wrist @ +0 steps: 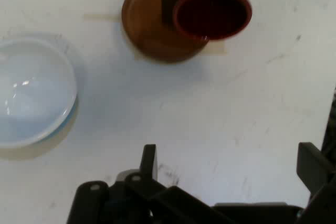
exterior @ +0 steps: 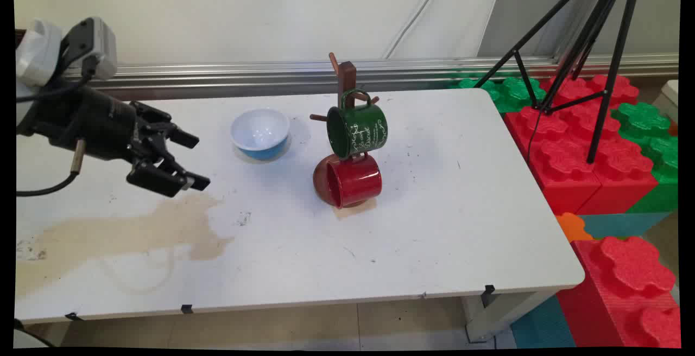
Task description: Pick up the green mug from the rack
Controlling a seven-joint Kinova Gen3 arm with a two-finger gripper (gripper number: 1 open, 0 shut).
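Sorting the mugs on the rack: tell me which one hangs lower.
The red mug, hanging just above the rack's round base. The green mug with white lettering hangs above it.

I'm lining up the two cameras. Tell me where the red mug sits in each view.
Main view: the red mug hangs low on the wooden mug tree, centre of the table, below the green mug.
Hand view: top edge, right of centre, mouth toward the camera.
Shared landmark: the blue-and-white bowl, at the hand view's left edge.
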